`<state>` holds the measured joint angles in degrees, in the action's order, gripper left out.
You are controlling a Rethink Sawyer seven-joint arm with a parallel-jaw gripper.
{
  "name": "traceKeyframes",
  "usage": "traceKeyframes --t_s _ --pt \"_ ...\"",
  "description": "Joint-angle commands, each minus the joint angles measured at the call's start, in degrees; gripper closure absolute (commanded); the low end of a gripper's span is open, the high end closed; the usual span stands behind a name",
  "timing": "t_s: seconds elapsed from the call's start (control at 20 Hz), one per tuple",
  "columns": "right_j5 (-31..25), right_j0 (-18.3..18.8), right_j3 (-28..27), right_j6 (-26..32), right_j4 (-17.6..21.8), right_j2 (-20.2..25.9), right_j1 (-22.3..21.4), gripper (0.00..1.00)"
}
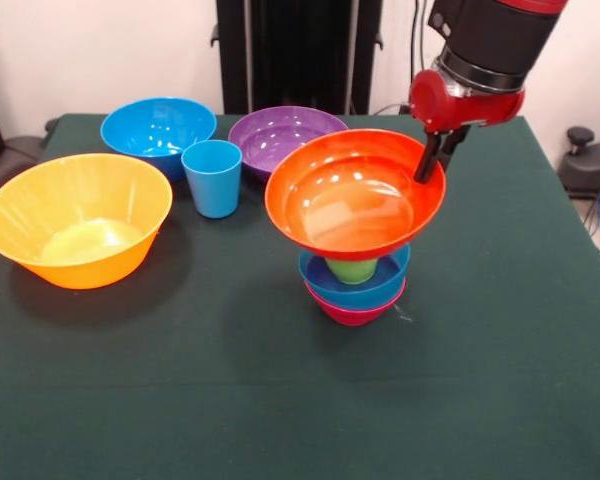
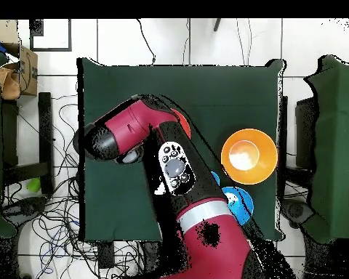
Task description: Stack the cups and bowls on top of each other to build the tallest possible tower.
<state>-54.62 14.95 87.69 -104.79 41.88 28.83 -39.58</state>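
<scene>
My gripper [image 1: 428, 170] is shut on the right rim of the red-orange bowl [image 1: 352, 195]. The bowl is tilted towards the camera and its base is over the lime green cup [image 1: 352, 269]. I cannot tell whether it rests on the cup. The green cup stands in the small blue bowl [image 1: 380, 285], which sits in the small magenta bowl [image 1: 352, 312]. The very large yellow-orange bowl [image 1: 77, 218] stands apart at the left. The light blue cup [image 1: 212, 178], the large blue bowl [image 1: 158, 128] and the purple bowl [image 1: 283, 135] stand behind. The red cup is out of view.
In the overhead view my arm [image 2: 170, 171] covers the pile and the gripper. The yellow-orange bowl [image 2: 249, 156] and the large blue bowl [image 2: 239, 205] show to its right. The dark green table [image 1: 500, 380] spreads in front of the pile.
</scene>
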Motion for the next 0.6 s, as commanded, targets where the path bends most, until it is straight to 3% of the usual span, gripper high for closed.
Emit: traceKeyframes --t_s 0.05,0.45,0.6 --pt "2.1 -1.5 -2.3 -2.0 0.7 -1.9 3.0 1.00" --pt "1.6 0.6 1.0 1.5 0.0 -1.7 -0.4 1.00" --pt "1.8 0.4 0.4 1.3 0.3 -1.7 0.2 1.00"
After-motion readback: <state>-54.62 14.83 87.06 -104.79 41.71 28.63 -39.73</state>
